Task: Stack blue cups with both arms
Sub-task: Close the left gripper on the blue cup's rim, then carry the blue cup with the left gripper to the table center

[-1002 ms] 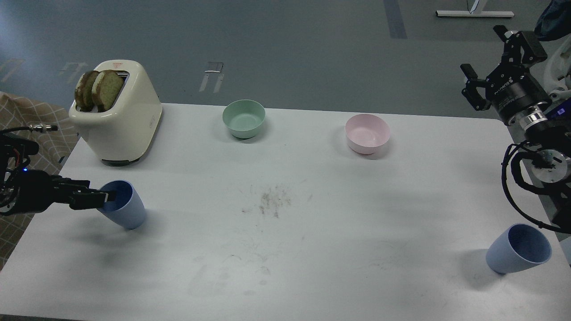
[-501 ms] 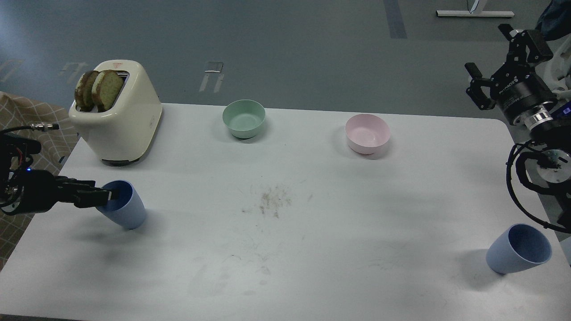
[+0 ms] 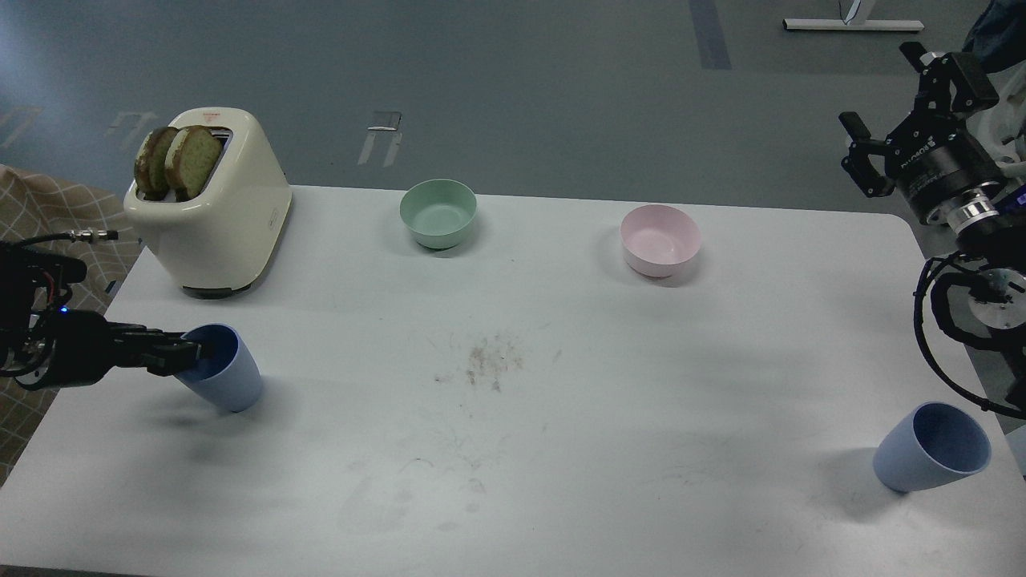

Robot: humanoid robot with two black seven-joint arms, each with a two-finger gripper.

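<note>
Two blue cups stand on the white table [image 3: 561,449]. The left blue cup [image 3: 228,377] is at the near left, in front of the toaster. My left gripper [image 3: 191,353] comes in from the left; its fingers are closed on that cup's left rim, one tip inside the cup. The cup rests on the table. The right blue cup [image 3: 922,453] stands alone at the near right corner. My right gripper [image 3: 890,104] is raised high at the far right, well above and behind that cup, open and empty.
A cream toaster [image 3: 212,208] with two bread slices stands at the back left. A pale green bowl [image 3: 438,212] and a pale pink bowl [image 3: 660,239] sit along the back. Dark scuff marks lie mid-table. The right arm's cables [image 3: 942,353] hang by the right edge.
The left gripper's fingers have narrowed onto the left cup's rim; the cup has not moved. The right gripper has drifted slightly right.
</note>
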